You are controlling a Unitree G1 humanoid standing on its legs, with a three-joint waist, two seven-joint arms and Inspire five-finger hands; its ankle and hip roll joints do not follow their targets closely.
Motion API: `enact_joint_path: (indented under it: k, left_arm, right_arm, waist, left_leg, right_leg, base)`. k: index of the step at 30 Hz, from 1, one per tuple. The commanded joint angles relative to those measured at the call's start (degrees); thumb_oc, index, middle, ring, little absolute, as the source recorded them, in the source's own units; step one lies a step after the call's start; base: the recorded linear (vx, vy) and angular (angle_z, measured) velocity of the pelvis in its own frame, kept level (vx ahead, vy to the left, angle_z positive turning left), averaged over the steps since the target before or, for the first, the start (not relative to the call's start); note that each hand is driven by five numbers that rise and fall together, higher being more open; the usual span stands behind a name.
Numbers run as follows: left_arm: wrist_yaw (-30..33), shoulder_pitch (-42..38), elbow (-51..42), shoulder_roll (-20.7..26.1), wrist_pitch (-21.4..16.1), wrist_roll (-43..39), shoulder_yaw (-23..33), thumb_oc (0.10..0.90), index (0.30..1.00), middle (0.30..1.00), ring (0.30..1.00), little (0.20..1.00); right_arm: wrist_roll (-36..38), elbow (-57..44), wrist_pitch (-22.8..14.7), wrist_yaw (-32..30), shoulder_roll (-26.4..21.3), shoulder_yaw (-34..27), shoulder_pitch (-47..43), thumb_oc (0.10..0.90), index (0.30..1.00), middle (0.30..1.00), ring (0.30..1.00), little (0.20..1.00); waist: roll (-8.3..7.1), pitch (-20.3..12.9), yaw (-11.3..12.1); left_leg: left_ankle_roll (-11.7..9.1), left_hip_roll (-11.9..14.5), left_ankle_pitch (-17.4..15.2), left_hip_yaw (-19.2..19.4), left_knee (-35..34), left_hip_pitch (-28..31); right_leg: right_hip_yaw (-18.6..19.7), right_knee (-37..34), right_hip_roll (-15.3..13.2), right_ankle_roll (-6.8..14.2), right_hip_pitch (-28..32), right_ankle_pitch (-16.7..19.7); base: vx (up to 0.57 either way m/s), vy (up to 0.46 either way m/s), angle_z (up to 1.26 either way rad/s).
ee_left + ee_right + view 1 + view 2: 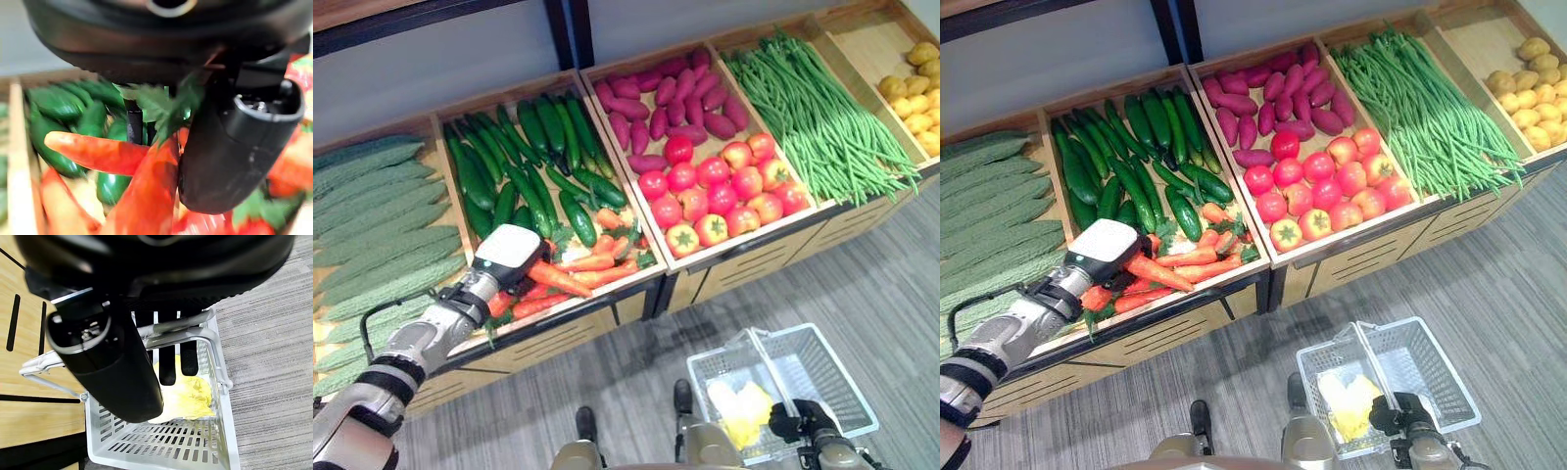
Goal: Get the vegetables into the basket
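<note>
Grey striped carpet floor; wooden display stand; pale wall, possibly panelled.

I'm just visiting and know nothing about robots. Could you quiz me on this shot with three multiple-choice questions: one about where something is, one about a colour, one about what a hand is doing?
1. Where are the carrots?
A. In the same crate as the cucumbers, at its front
B. In the crate with the green beans
C. On the floor

2. What colour is the item lying in the basket?
A. Red
B. Yellow
C. Purple

3. What is the right hand doing?
A. Resting flat on the tomatoes
B. Hanging open with nothing in it
C. Gripping the basket's handles

Answers:
1. A: the carrots lie in front of the cucumbers inside one wooden crate, where the left hand reaches.
2. B: the yellow item shows through the white mesh.
3. C: the right wrist view shows fingers curled round the handles.
</note>
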Motion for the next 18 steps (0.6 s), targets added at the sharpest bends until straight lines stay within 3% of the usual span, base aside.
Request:
enact_joint_path:
  k: [1, 6, 14, 18]
  left_arm:
    - [5.97, -6.94, -1.42, 5.17, 1.03, -4.92, 5.92, 0.471, 0.399, 0.399, 0.399, 0.399]
    - [6.35, -6.47, -5.68, 7.73, 0.74, -5.59, 9.33, 0.469, 0.396, 0.396, 0.396, 0.396]
    - [4.58, -6.52, -9.47, 11.27, -0.89, -5.23, 9.32, 0.473, 0.402, 0.402, 0.402, 0.402]
    - [3.39, -7.85, -11.12, 13.06, -1.89, -4.89, 7.21, 0.433, 0.347, 0.347, 0.347, 0.347]
  right_arm:
    - [-0.41, -0.91, -2.16, -0.75, -1.73, -0.61, -0.77, 0.400, 0.300, 0.300, 0.300, 0.300]
    - [-0.52, -0.87, -1.81, -0.30, -1.46, -0.44, -0.68, 0.400, 0.300, 0.300, 0.300, 0.300]
    - [-0.89, -1.05, -1.67, 0.14, -1.38, 0.13, -0.26, 0.400, 0.300, 0.300, 0.300, 0.300]
    - [-1.00, -0.68, -1.77, 0.19, -1.62, 0.22, -0.13, 0.400, 0.300, 0.300, 0.300, 0.300]
  waist:
    - [-1.97, -2.43, -0.39]
    - [-2.18, -2.98, 0.06]
    - [-2.24, -3.44, 0.32]
    - [-2.04, -3.80, 0.29]
  left_leg:
    - [-1.38, -0.07, -3.59, -0.68, 0.38, 1.95]
    - [-1.40, -0.17, -3.67, -1.07, 0.38, 2.09]
    - [-1.35, -0.40, -3.74, -1.49, 0.38, 2.09]
    - [-1.29, -0.55, -3.87, -1.47, 0.38, 2.24]
  right_leg:
    - [0.17, 0.37, -4.48, 5.96, 3.17, -4.18]
    - [-0.32, 0.32, -4.59, 5.95, 3.73, -4.31]
    - [-0.58, 0.28, -4.71, 6.01, 4.21, -4.39]
    - [-0.63, 0.26, -4.91, 6.10, 4.45, -4.49]
  base:
    - [0.01, -0.003, 0.10]
    - [0.01, 0.004, 0.08]
    - [0.00, 0.002, 0.02]
    - [0.00, 0.000, 0.00]
